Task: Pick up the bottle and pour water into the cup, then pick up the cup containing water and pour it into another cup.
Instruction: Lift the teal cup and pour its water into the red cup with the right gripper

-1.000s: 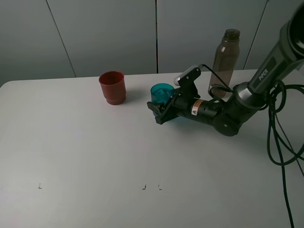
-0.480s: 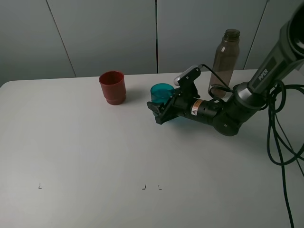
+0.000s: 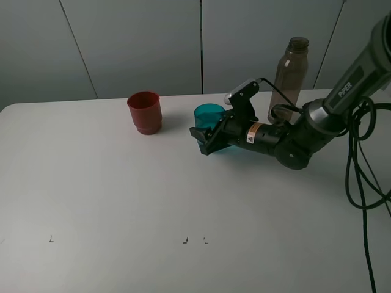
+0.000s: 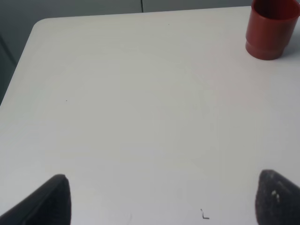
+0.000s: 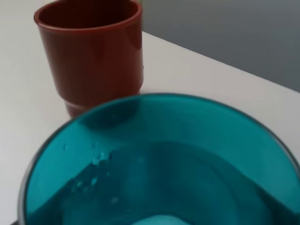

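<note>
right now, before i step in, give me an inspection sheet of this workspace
surface: white table, a few small dark marks near the front
job's things: bottle upright at the back right, no cap seen; teal cup in the right gripper, droplets on its inner wall; red cup upright, to the left of the teal cup and apart from it
clutter: nothing seen
grippers: right gripper shut on the teal cup; left gripper open, holding nothing, above bare table
cables: black cables hang off the right arm along the table's right side
surroundings: grey wall panels behind the table
</note>
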Robot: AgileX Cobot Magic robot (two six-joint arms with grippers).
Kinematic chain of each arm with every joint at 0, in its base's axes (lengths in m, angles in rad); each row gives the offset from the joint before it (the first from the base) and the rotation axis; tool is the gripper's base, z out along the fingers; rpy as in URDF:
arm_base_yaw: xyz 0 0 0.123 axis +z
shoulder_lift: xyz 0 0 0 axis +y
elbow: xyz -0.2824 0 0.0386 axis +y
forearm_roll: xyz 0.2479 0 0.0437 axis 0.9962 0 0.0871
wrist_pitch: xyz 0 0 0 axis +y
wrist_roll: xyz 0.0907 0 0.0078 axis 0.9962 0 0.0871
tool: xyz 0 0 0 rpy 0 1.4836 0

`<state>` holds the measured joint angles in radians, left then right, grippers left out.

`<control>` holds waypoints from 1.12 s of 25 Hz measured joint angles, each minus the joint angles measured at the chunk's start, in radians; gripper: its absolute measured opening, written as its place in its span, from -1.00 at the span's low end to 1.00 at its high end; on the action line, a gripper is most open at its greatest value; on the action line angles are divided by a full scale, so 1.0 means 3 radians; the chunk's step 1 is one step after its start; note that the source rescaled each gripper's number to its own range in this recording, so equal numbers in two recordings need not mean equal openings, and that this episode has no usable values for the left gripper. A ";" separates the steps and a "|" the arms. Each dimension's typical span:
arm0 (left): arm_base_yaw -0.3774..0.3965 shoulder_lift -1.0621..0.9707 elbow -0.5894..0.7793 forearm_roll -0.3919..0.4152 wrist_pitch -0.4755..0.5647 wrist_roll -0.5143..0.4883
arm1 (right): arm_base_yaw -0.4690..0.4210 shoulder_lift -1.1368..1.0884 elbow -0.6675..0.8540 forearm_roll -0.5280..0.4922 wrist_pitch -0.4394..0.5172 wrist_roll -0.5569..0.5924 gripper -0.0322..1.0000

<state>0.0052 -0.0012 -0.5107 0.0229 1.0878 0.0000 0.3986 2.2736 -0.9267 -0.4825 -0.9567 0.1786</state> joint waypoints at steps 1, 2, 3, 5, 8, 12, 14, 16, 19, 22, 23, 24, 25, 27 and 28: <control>0.0000 0.0000 0.0000 0.0000 0.0000 0.0000 | 0.0000 -0.0039 0.0000 0.0000 0.0053 0.0007 -0.85; 0.0000 0.0000 0.0000 0.0000 0.0000 0.0000 | 0.0000 -0.0088 0.0000 0.0000 0.0111 0.0012 -0.85; 0.0000 0.0000 0.0000 0.0000 0.0000 0.0000 | 0.0000 -0.0124 0.0000 0.0000 0.0140 0.0023 -0.85; 0.0000 0.0000 0.0000 0.0000 0.0000 0.0000 | 0.0000 -0.0165 -0.0051 0.0000 0.0165 0.0066 -0.85; 0.0000 0.0000 0.0000 0.0000 0.0000 0.0000 | 0.0013 -0.0188 -0.0177 0.0000 0.0263 0.0186 -0.85; 0.0000 0.0000 0.0000 0.0000 0.0000 0.0000 | 0.0105 -0.0188 -0.0386 0.0000 0.0522 0.0288 -0.85; 0.0000 0.0000 0.0000 0.0000 0.0000 0.0000 | 0.0160 -0.0188 -0.0501 -0.0007 0.0660 0.0326 -0.85; 0.0000 0.0000 0.0000 0.0000 0.0000 0.0000 | 0.0190 -0.0188 -0.0618 -0.0012 0.0771 0.0382 -0.85; 0.0000 0.0000 0.0000 0.0000 0.0000 0.0000 | 0.0202 -0.0188 -0.0789 -0.0015 0.0865 0.0477 -0.85; 0.0000 0.0000 0.0000 0.0000 0.0000 0.0000 | 0.0219 -0.0188 -0.0939 -0.0025 0.0962 0.0528 -0.85; 0.0000 0.0000 0.0000 0.0000 0.0000 0.0000 | 0.0218 -0.0188 -0.0997 -0.0038 0.1029 0.0585 -0.85; 0.0000 0.0000 0.0000 0.0000 0.0000 0.0000 | 0.0218 -0.0188 -0.1045 -0.0069 0.1097 0.0624 -0.85; 0.0000 0.0000 0.0000 0.0000 0.0000 0.0000 | 0.0218 -0.0188 -0.1095 -0.0089 0.1164 0.0660 -0.85; 0.0000 0.0000 0.0000 0.0000 0.0000 0.0000 | 0.0218 -0.0188 -0.1187 -0.0100 0.1266 0.0688 -0.85; 0.0000 0.0000 0.0000 0.0000 0.0000 0.0000 | 0.0218 -0.0188 -0.1236 -0.0104 0.1312 0.0699 -0.85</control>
<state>0.0052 -0.0012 -0.5107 0.0229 1.0878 0.0000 0.4641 2.2172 -1.2976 -0.5137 -0.5632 0.3882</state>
